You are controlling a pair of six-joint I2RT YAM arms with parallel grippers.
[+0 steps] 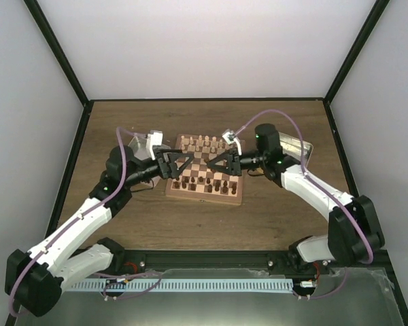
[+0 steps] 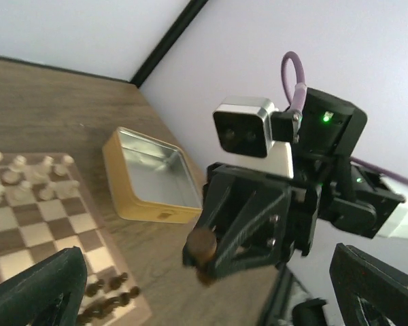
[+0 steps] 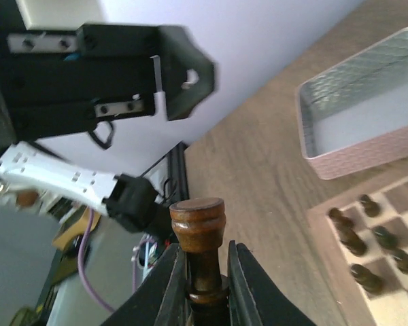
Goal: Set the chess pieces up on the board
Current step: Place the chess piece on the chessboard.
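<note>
1. The pink tin (image 3: 357, 129), beyond the right fingers, shows only its bare floor; so does the gold tin (image 2: 153, 176), beyond the left fingers.
2. The right gripper (image 3: 205, 257) is clamped on a dark piece (image 3: 198, 221), whose knob stands above the fingertips.
3. The left gripper (image 1: 183, 163) is spread wide, holding nothing.
4. The board (image 1: 204, 197) lies below both grippers, with dark pieces (image 1: 204, 182) along the near edge and pale pieces (image 1: 200, 142) along the far edge.

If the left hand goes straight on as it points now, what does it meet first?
Probably the right hand, facing it and gripping a dark chess piece; the depth between them is unclear.
</note>
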